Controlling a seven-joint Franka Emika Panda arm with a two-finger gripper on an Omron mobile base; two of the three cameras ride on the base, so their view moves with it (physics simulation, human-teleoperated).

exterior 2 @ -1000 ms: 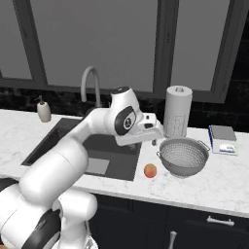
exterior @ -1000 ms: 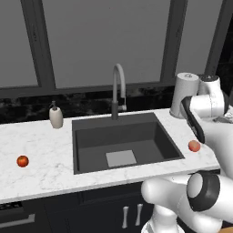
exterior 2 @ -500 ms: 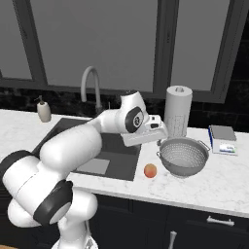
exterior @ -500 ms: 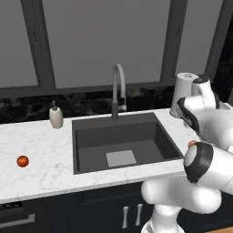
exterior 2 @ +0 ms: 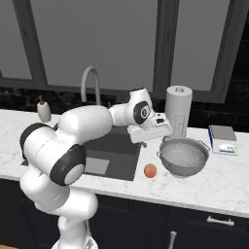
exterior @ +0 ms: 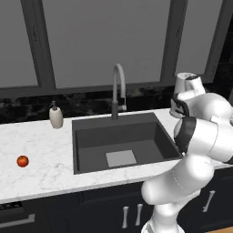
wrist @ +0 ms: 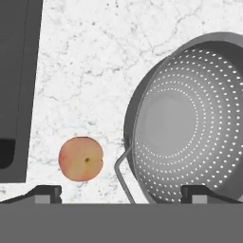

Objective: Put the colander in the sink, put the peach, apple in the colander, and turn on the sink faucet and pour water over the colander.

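Writing is not legible on anything shown. Nearest, by the counter's front edge, the peach (exterior 2: 150, 170) lies between the sink (exterior 2: 116, 160) and the colander (exterior 2: 184, 155), which sits upright on the counter, right of the basin. The arm is stretched across the sink's right edge, with the gripper (exterior 2: 150, 132) held released above the colander's near-left rim, touching neither. The apple (exterior: 22, 161) rests well left of the sink. The sink faucet (exterior: 118, 91) stands behind the basin.
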